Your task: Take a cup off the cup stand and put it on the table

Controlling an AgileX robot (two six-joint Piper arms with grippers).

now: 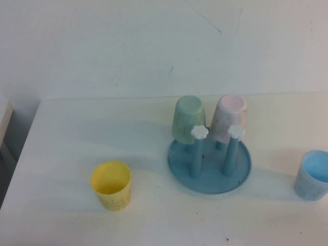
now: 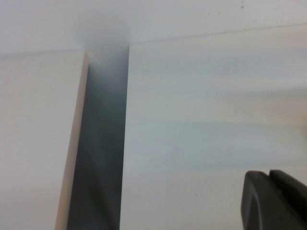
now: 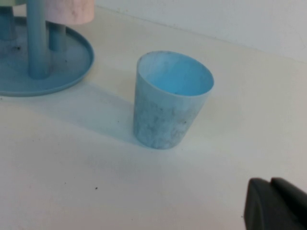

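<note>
The pale pink cup (image 1: 230, 119) hangs upside down on a rear peg of the round blue cup stand (image 1: 179, 166), next to a pale green cup (image 1: 189, 119). Two front pegs with white flower caps (image 1: 199, 131) are bare. The pink cup's rim (image 3: 69, 12) and the stand's rim (image 3: 72, 72) show at the edge of the right wrist view. Neither arm shows in the high view. My left gripper (image 2: 269, 179) is shut and empty over the bare white table (image 1: 77, 133). My right gripper (image 3: 271, 184) is shut and empty, near a blue cup.
A yellow cup (image 1: 111, 184) stands upright on the table left of the stand. A blue cup (image 1: 312, 175) stands upright at the right edge; it also shows in the right wrist view (image 3: 170, 100). A gap (image 2: 103, 143) separates the table's left edge from another white surface.
</note>
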